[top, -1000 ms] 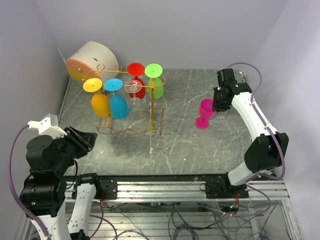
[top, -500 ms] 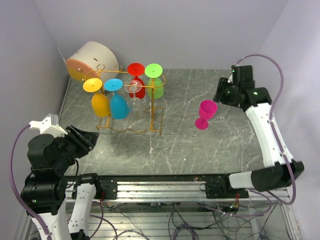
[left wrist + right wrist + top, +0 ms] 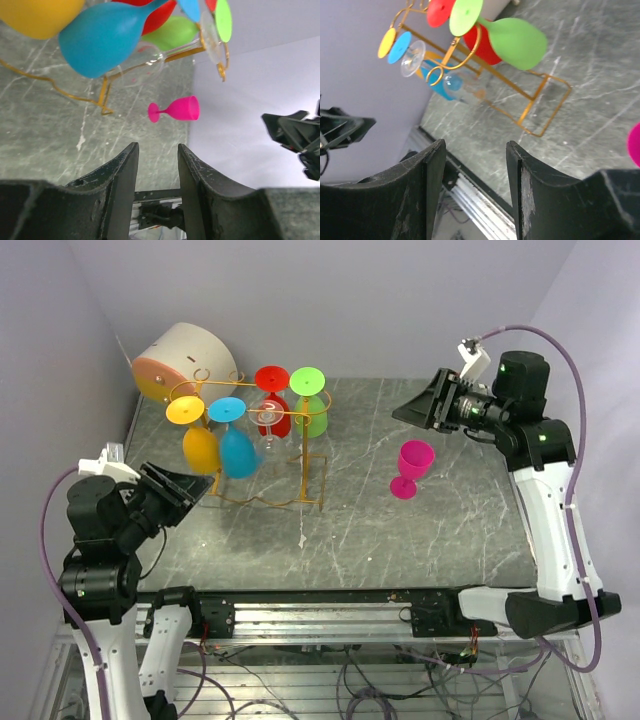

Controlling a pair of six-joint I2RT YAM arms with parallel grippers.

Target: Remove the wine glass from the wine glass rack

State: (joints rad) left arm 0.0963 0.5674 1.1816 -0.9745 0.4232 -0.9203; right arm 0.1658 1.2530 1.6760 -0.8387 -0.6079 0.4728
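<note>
Left fingers (image 3: 180,495) (image 3: 120,185): nearest item, raised over the near-left corner of the bench (image 3: 400,540), pointing towards the rack; moderately parted, a clear gap between the two pads, nothing gripped. Bench: grey marbled slab, bounded by pale walls on the left, right and far sides. Pink wine glass (image 3: 410,468) (image 3: 172,109): off the rack, standing upright on its foot on the bench, right of centre; well apart from the rack and touched by neither pair of fingers. Wine glass rack (image 3: 260,502) (image 3: 102,92) (image 3: 530,112): gold wire stand on the far-left part of the bench, upright. Five glasses hang from its top rail bowl down, feet uppermost: yellow glass (image 3: 200,448) and blue glass (image 3: 238,452) on the near side, clear glass (image 3: 268,425) in the middle, red glass (image 3: 275,415) and green glass (image 3: 312,418) on the far side. Right fingers (image 3: 420,408) (image 3: 427,175): held high over the far-right part of the bench, just beyond and above the pink wine glass, aimed left; spread wide, nothing between them. White-and-orange drum (image 3: 185,355): farthest item, tilted in the far-left corner behind the rack.
</note>
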